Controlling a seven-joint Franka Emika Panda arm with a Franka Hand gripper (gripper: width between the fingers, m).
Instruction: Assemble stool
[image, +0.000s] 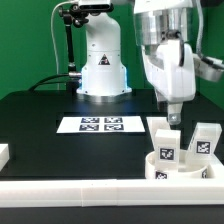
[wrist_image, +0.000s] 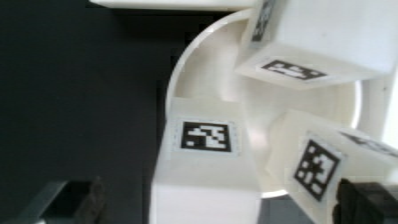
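The white ring-shaped seat (image: 186, 168) lies at the exterior view's lower right, against the border rail. Three white leg blocks with tags stand upright in it, two (image: 163, 137) on its left side and one (image: 205, 140) on its right side. My gripper (image: 172, 120) hangs just above one leg block. In the wrist view my gripper (wrist_image: 217, 205) is open, its dark fingers (wrist_image: 71, 200) wide apart on either side of a tagged leg block. One leg block (wrist_image: 329, 160) sits close to the other finger, and another leg block (wrist_image: 294, 65) stands farther off.
The marker board (image: 100, 125) lies in the middle of the black table. A long white border rail (image: 90, 190) runs along the front edge. A small white piece (image: 3, 153) sits at the exterior view's left edge. The robot base (image: 102, 60) stands at the back.
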